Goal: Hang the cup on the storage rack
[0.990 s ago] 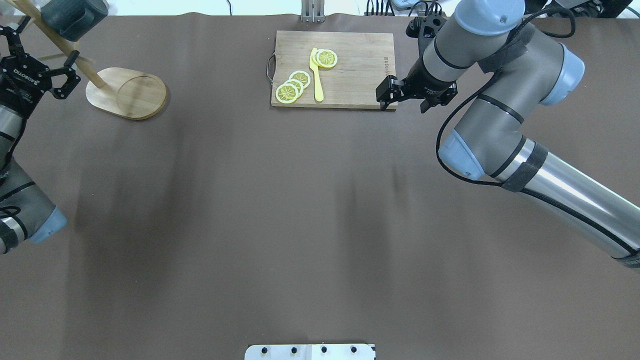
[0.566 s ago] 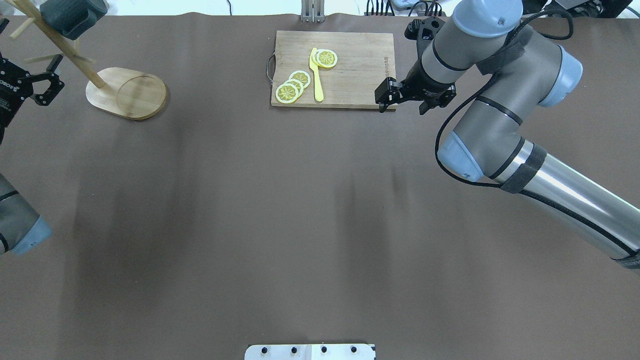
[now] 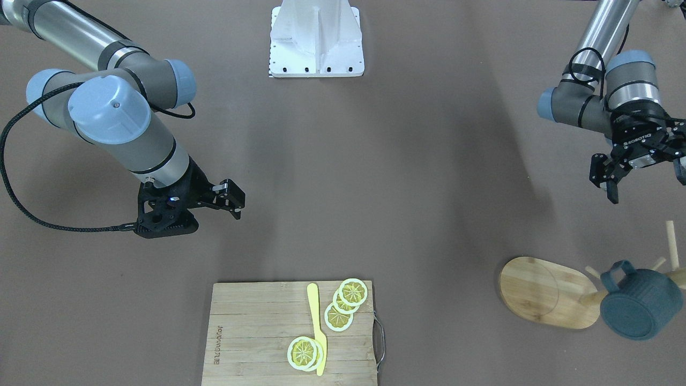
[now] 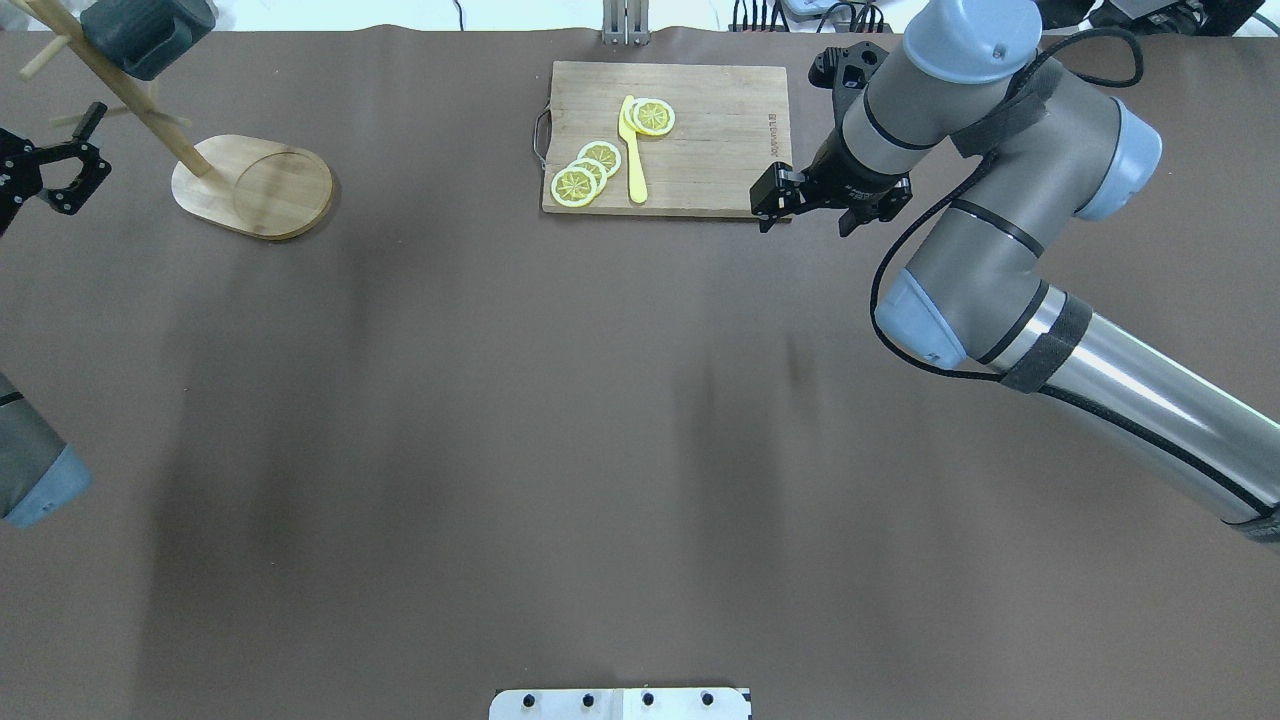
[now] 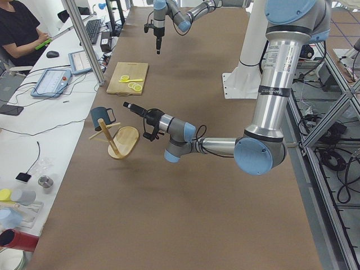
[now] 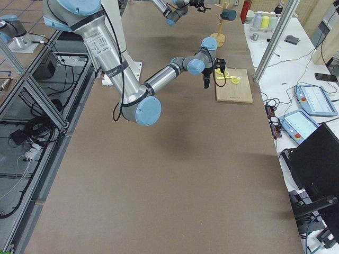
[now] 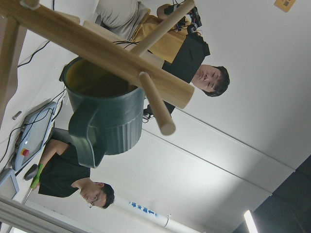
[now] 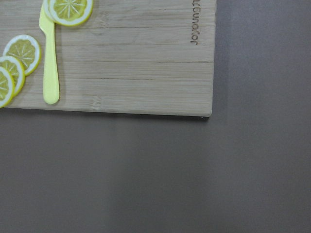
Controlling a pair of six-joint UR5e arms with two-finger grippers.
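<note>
The cup (image 3: 640,311) looks matt and ribbed, the rack (image 3: 541,289) and board (image 3: 252,321) are smooth pale wood with visible grain, the knife (image 8: 50,63) seems yellow plastic, and the table (image 3: 375,187) wears a matt brown covering.

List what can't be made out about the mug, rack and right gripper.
- Dark blue-grey mug on light wooden mug tree: the overhead view's top edge crops both; front-facing, the mug hides its peg.
- Right gripper: open, but its wrist partly covers it overhead, and its own camera shows no fingers.
- Side views: mug too small.
</note>
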